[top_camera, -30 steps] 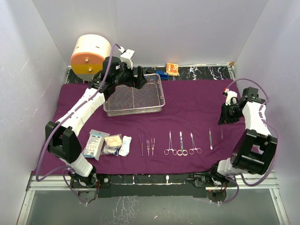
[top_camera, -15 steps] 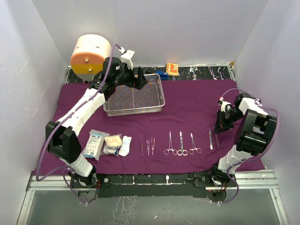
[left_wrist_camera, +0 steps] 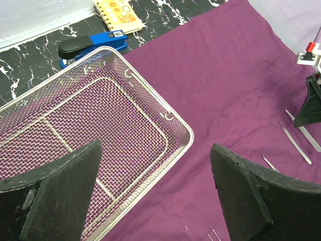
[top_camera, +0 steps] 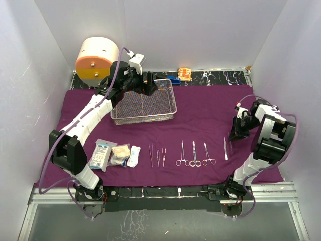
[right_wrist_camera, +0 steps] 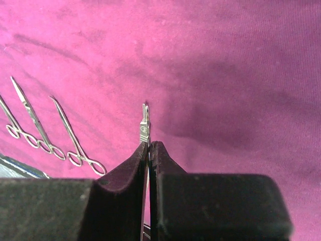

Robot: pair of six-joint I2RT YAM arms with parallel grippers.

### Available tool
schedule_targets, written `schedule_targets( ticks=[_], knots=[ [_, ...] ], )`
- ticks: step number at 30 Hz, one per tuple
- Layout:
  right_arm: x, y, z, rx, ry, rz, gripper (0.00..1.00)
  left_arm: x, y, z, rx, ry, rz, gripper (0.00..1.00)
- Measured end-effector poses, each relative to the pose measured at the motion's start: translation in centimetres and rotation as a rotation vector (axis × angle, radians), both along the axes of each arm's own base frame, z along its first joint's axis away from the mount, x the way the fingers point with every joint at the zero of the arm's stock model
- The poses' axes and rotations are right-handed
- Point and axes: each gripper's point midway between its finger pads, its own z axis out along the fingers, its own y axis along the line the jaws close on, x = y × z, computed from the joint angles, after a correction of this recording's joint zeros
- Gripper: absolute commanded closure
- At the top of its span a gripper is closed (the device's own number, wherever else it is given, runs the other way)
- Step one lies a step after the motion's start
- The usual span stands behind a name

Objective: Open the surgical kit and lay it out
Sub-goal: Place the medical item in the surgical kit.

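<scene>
The purple cloth [top_camera: 200, 110] lies spread over the table. The wire-mesh tray [top_camera: 144, 105] sits on it at the back left and looks empty. My left gripper [top_camera: 150, 83] is open above the tray's far side, holding nothing [left_wrist_camera: 155, 150]. Packets [top_camera: 103, 153], gauze [top_camera: 121, 152], tweezers [top_camera: 157, 155], forceps [top_camera: 193, 154] and a scalpel [top_camera: 225, 149] lie in a row along the front. My right gripper [top_camera: 234, 134] is shut on a second scalpel [right_wrist_camera: 145, 125], held just right of the laid scalpel. Its steel end sticks out past the fingertips [right_wrist_camera: 149, 143], close over the cloth.
A cream-and-orange drum [top_camera: 94, 60] stands at the back left. A blue stapler [left_wrist_camera: 93, 45] and an orange notepad [left_wrist_camera: 119, 10] lie on the black marble strip behind the tray. White walls close in on three sides.
My right gripper has carried the scalpel left and towards the front, next to the laid scalpel, and the right arm has folded in. The left arm has barely moved.
</scene>
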Motion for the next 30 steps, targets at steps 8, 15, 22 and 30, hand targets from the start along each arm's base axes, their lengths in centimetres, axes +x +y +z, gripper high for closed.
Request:
schedule_targets(
  ticks=[8, 15, 22, 30],
  knots=[
    [-0.3, -0.1, -2.0, 0.025, 0.060, -0.038, 1.00, 0.0, 0.0, 0.0, -0.001, 0.000, -0.002, 0.12],
    [-0.3, 0.0, -2.1, 0.031, 0.078, -0.063, 1.00, 0.0, 0.0, 0.0, -0.001, 0.000, -0.002, 0.12],
    [-0.3, -0.1, -2.0, 0.029, 0.085, -0.073, 1.00, 0.0, 0.0, 0.0, -0.001, 0.001, -0.002, 0.11],
    [-0.8, -0.8, -1.9, -0.009, 0.082, -0.048, 1.00, 0.0, 0.0, 0.0, -0.001, 0.001, -0.003, 0.11]
  ],
)
